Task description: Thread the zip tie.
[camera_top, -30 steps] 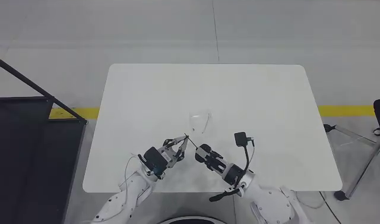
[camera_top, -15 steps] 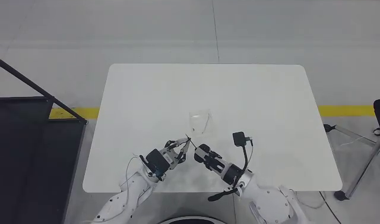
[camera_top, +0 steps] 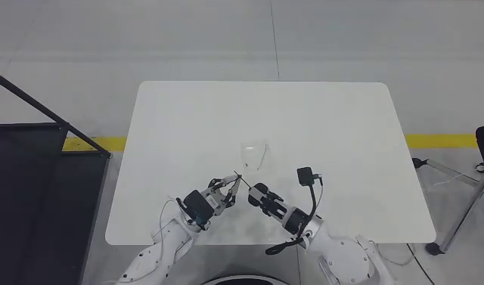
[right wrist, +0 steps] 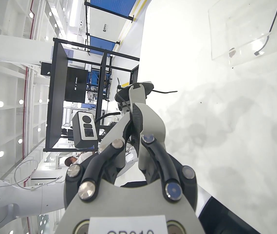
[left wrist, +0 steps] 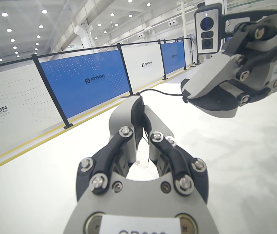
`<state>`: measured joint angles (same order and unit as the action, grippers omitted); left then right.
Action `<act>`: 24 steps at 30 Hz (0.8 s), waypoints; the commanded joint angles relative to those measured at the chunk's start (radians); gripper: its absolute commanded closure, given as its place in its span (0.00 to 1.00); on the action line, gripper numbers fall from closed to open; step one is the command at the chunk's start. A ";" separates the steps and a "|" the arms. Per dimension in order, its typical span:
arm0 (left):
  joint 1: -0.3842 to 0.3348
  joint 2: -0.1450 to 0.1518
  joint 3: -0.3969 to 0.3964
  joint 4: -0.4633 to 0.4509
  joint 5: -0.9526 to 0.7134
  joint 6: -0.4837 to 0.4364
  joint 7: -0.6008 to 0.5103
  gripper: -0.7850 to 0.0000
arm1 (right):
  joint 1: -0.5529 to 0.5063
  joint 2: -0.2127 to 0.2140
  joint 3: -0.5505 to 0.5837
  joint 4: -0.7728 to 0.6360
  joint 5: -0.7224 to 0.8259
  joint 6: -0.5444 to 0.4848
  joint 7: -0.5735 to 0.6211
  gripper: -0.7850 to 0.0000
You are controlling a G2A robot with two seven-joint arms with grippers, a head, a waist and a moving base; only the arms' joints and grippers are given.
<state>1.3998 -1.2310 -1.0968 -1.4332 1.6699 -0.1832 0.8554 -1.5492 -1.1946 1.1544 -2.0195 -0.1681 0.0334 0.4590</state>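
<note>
**Desk:** What's around you?

**Op:** A bright hall, with blue and white barrier panels (left wrist: 84, 79) behind. In front of me is a plain white table (camera_top: 340, 134), smooth and matte. I have both arms raised near its front edge, tips almost meeting.

**Desk:** And the zip tie?

**Op:** The zip tie (left wrist: 160, 92) is up off the table, strung in a shallow arch between my two grippers. My left gripper (left wrist: 138, 99) is pinched together on one end, with a short stub poking out beyond it. My right gripper (left wrist: 186, 96) is closed on the other end.

**Desk:** How do you expect it to handle?

**Op:** It's a thin black strap, next to weightless, and I judge it springy and slick. It bows rather than holding a line, so I want my grip close to the tip I'm feeding. I'd hold the head by its sides so the slot is free. Which end carries the head is too small for me to tell.

**Desk:** Anything else out there?

**Op:** A clear, hard-walled box (right wrist: 226, 25) sits mid-table, well apart from the grippers. Another black tie (right wrist: 274, 18) lies in it.
</note>
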 commanded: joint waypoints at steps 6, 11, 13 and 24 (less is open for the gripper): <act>-0.001 0.000 0.000 0.002 0.000 -0.001 -0.001 1.00 | 0.000 0.001 0.001 0.001 0.004 -0.002 0.000 0.92; -0.002 0.001 0.000 0.004 0.002 -0.004 -0.001 1.00 | -0.001 0.001 0.001 0.000 0.006 -0.001 -0.003 0.98; -0.002 0.001 0.001 0.005 0.006 -0.003 0.001 1.00 | -0.001 0.001 0.001 0.000 0.005 -0.004 -0.003 1.00; -0.002 0.004 0.003 0.008 0.044 0.012 0.010 1.00 | -0.003 0.003 -0.001 -0.004 -0.008 -0.003 -0.002 1.00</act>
<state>1.3972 -1.2275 -1.0932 -1.4253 1.7090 -0.1782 0.8653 -1.5522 -1.1918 1.1536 -2.0230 -0.1745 0.0316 0.4573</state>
